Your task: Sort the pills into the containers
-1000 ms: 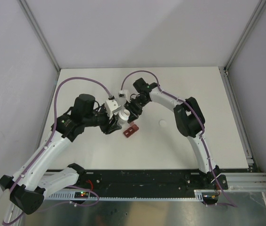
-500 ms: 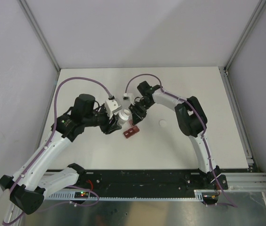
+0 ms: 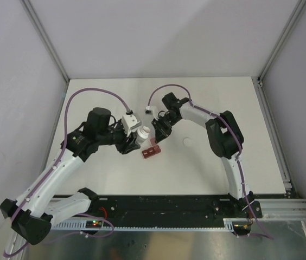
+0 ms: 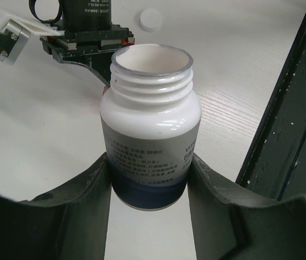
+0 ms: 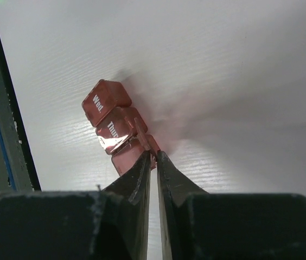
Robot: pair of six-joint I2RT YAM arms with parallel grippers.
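Opening a compartment looks like the step in hand. The right gripper [image 5: 153, 157] is pinching, jaws almost together, a thin red flap on the pill box [image 5: 109, 122], which is lying near the centre of the table [image 3: 115, 97], at five o'clock from the bottle [image 4: 150, 119]. The left gripper [image 4: 150, 168] is clamping that uncapped bottle by its body, and its cap [image 3: 187, 141] is sitting at three o'clock of the box. Next, I'd say, the flap needs lifting without dragging the box. No pills are showing, the bottle's inside is reading plain white, and the jaws are hiding the third cell.
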